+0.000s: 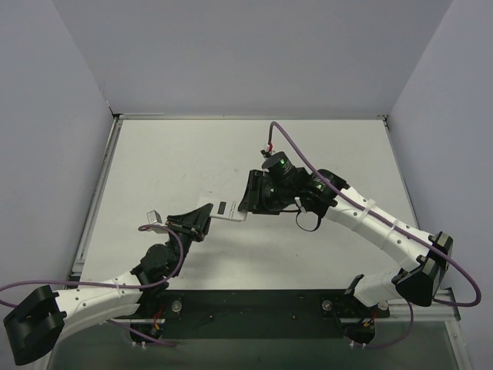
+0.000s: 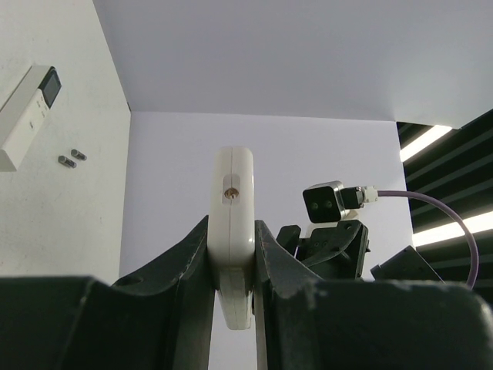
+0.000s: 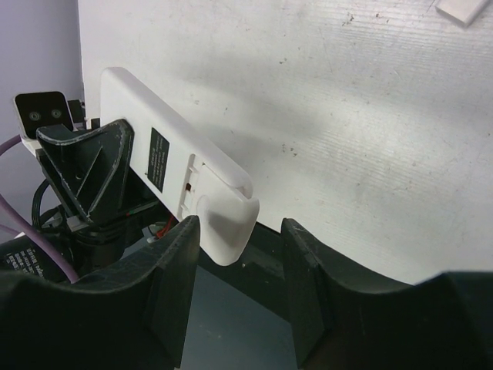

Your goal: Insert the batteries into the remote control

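My left gripper (image 1: 202,217) is shut on the short white remote control (image 1: 226,209) and holds it above the table, its white face with a small dark rectangle up. In the left wrist view the remote (image 2: 232,193) stands edge-on between the jaws of that gripper (image 2: 231,226). My right gripper (image 1: 249,202) is open at the remote's free end. In the right wrist view that end (image 3: 223,216) lies between the fingers of the right gripper (image 3: 240,231), close to the left one, and its cover (image 3: 219,171) looks partly shifted. Two tiny batteries (image 2: 67,161) lie on the table.
A longer, slimmer white remote with a dark screen (image 2: 27,114) lies on the table near the batteries. A white corner of something (image 3: 461,9) shows at the top right of the right wrist view. The white table (image 1: 177,154) has walls on three sides.
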`<state>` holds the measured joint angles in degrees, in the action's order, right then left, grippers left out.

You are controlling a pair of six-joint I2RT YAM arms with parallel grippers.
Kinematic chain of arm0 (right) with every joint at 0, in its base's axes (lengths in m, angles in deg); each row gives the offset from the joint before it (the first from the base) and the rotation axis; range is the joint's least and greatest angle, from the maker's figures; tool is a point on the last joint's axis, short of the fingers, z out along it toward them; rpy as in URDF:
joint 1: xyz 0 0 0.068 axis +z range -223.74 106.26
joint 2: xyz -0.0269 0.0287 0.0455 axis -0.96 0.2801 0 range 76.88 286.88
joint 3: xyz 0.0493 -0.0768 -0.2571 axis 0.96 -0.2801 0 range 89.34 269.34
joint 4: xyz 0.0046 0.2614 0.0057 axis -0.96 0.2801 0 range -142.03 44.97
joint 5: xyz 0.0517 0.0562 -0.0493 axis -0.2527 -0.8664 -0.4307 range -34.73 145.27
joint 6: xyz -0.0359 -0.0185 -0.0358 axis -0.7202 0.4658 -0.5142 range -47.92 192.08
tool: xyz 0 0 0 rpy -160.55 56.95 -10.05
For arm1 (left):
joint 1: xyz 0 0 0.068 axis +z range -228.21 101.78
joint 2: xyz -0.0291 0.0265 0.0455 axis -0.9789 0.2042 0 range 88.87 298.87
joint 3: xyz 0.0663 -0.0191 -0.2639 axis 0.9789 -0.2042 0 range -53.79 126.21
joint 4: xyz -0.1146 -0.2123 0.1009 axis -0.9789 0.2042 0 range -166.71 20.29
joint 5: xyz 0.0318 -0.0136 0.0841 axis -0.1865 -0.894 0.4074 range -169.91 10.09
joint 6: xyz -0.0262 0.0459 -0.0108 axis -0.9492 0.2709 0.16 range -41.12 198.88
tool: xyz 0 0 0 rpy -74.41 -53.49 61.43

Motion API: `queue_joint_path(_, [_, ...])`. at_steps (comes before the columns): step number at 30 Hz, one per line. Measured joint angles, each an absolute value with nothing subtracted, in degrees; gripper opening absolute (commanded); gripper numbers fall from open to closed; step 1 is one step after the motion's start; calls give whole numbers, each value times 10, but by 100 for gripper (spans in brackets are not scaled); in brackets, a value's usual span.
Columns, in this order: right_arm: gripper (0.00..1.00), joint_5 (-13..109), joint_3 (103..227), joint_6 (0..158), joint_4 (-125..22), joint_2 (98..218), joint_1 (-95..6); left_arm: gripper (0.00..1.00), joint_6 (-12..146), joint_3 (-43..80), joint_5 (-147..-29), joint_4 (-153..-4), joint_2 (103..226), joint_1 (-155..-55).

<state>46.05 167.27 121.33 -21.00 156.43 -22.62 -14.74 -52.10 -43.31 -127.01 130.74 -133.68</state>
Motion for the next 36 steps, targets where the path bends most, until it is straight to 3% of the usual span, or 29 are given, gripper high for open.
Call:
queue_joint_path(19, [25, 469, 1685, 1218, -205, 1581, -211, 0, -138, -521, -433, -1271, 1301, -1337])
queue_joint_path(36, [25, 479, 1704, 1238, -197, 1608, -206, 0, -96, -522, -431, -1289, 1308, -1336])
